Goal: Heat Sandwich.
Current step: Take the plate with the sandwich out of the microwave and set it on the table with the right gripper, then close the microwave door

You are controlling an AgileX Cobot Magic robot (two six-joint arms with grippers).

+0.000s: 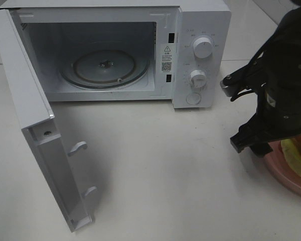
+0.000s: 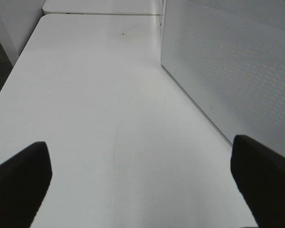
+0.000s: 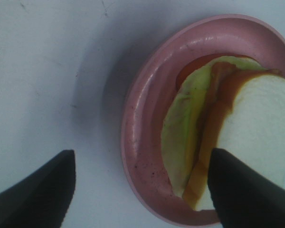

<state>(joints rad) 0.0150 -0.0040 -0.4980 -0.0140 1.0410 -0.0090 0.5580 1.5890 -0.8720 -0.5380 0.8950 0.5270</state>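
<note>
Lower right, our right gripper hangs released over the sandwich on its plate; left gripper released.

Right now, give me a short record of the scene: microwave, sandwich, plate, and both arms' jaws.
microwave: on white table, door swung wide open
turntable: glass, nothing on it
sandwich: lies on pink plate, outside the microwave, at the table's right edge
right gripper: jaws open, straddling the plate rim, holding nothing
left gripper: jaws open over bare table, beside the microwave's open door
</note>
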